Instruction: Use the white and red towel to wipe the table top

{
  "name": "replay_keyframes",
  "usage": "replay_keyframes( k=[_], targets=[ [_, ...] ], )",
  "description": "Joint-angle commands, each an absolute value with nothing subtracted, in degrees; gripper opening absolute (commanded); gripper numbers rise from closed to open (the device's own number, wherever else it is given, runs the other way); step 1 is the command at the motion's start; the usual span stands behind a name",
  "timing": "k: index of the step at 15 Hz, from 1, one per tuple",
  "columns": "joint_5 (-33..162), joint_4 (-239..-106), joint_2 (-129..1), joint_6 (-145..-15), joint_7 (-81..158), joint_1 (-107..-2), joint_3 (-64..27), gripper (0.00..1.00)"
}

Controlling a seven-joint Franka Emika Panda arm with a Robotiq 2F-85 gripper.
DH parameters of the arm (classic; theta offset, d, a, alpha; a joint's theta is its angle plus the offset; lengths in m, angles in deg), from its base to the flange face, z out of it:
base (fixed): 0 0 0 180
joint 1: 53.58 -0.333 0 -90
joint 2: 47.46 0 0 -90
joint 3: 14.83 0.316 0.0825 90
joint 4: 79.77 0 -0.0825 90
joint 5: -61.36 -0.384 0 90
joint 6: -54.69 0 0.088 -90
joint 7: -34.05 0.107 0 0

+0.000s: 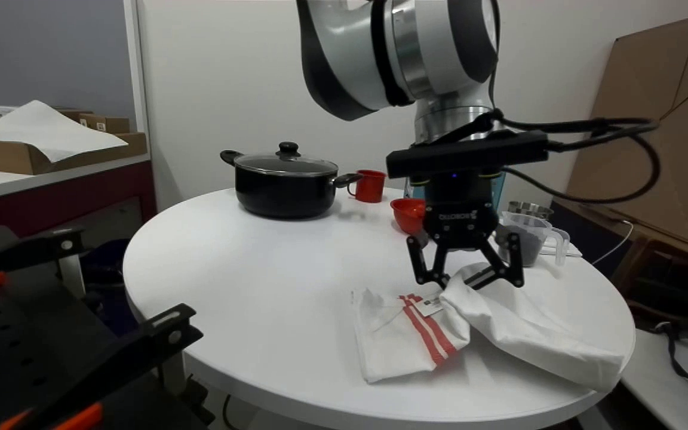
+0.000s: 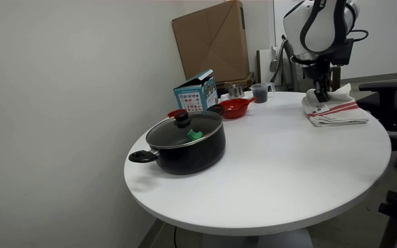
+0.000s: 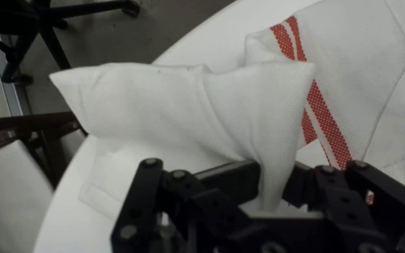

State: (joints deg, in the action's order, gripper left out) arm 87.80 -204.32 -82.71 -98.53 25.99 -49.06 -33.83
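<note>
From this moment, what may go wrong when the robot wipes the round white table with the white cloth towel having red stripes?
The end effector pinches only a fold of the towel, so it may slip or bunch. One end appears at the edge of the table and might slide over. A clear plastic measuring cup stands on the table, so a wide sweep could knock it.

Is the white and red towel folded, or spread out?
Folded: in an exterior view the towel shows stacked layers at its edge; the gripper grips a raised part.

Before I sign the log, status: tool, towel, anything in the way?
Tool gripping towel. Rumpled, on table. Pot, red bowl could hinder wide wipes.
</note>
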Motion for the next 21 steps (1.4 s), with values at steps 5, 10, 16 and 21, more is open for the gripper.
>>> replay_keyframes(
  k=[5,10,16,21],
  targets=[
    [86.3,-204.9,-81.3,-95.4,30.0,-46.0,-33.8,0.0],
    [87.1,-211.5,-79.4,-97.2,27.1,-47.4,-28.9,0.0],
    [86.1,-222.3,-77.7,-95.1,25.5,-51.4,-21.5,0.0],
    [83.3,-226.5,-75.9,-94.3,24.4,-53.9,-14.1,0.0]
  ],
)
